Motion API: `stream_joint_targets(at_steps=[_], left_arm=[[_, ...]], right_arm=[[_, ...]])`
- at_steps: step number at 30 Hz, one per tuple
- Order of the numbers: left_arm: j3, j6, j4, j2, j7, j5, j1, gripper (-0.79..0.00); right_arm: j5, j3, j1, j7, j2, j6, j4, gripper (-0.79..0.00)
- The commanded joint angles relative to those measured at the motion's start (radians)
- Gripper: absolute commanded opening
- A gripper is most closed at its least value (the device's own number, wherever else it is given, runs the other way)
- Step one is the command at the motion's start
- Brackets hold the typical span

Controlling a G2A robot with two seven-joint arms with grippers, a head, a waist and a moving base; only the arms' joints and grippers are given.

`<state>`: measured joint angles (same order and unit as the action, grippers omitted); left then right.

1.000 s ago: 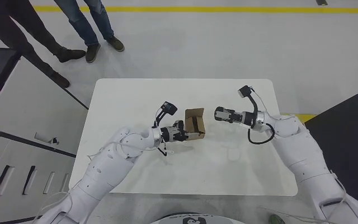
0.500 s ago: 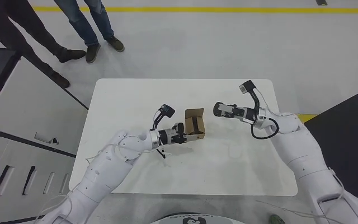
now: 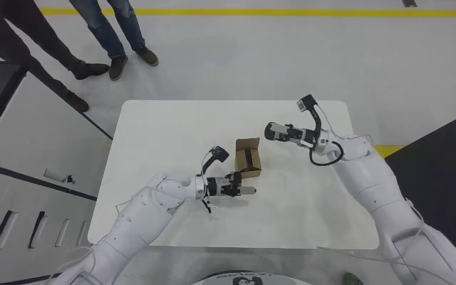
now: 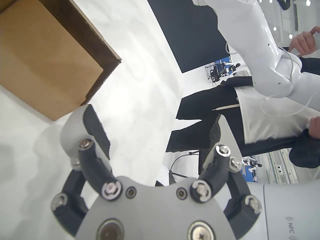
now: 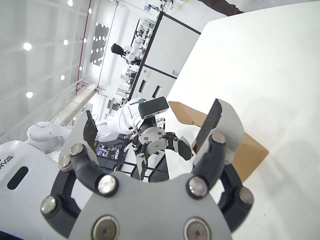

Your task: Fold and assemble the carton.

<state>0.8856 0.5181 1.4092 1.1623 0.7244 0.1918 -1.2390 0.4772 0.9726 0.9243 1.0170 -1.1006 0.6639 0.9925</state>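
The carton (image 3: 248, 155) stands upright, top open, on the bench (image 3: 164, 128); left end effector (image 3: 249, 191) and right end effector (image 3: 268, 131) flank it, both released, empty; expect light, crushable cardboard; you pinch a flap edge.

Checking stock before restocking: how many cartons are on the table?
1. The carton sits near the middle of the table, between the open left end effector and the open right end effector. None seems hidden.
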Motion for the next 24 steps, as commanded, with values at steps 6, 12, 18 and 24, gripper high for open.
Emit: stream_joint_targets(at_steps=[6,12,18,24], left_arm=[[-0.041,0.018,-0.053,0.016,-0.019,-0.015,0.035,0.0],[-0.041,0.014,-0.084,0.022,-0.081,-0.002,0.05,0.0],[-0.028,0.012,-0.092,0.021,-0.107,0.009,0.047,0.0],[-0.004,0.008,-0.088,0.015,-0.135,0.024,0.039,0.0]], right_arm=[[0.022,-0.072,-0.064,-0.012,-0.045,0.028,-0.113,0.0],[0.053,-0.119,-0.109,0.019,-0.081,0.045,-0.197,0.0],[0.07,-0.136,-0.132,0.054,-0.101,0.066,-0.257,0.0],[0.088,-0.128,-0.127,0.078,-0.104,0.061,-0.275,0.0]])
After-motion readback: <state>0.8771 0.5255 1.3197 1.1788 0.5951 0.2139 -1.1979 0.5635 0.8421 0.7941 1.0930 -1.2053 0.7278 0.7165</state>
